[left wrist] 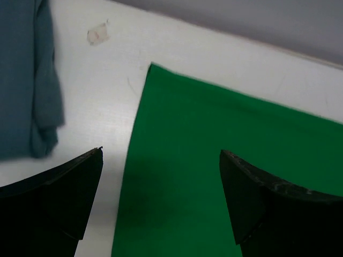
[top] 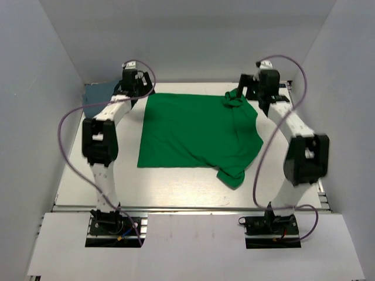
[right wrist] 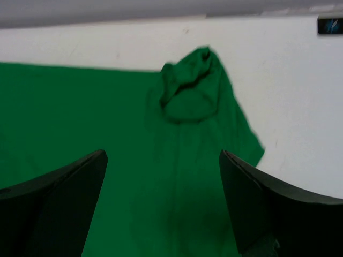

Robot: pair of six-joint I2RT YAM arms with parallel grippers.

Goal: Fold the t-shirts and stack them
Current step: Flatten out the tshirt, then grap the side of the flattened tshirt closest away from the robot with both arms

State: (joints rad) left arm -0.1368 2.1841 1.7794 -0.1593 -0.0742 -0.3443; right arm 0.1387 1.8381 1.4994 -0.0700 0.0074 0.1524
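- Shows green shirt spread on tabletop, bunched at far right corner.
- Shows grey shirt far left, apart.
- Has left jaws released over green shirt's far left corner.
- Has right jaws released near the bunch.

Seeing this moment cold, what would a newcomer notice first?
The bright green t-shirt, spread across the middle of the white table, bunched at its far right corner. The left gripper and right gripper hang open above its far edge, and the grey-blue t-shirt lies in the far left corner.
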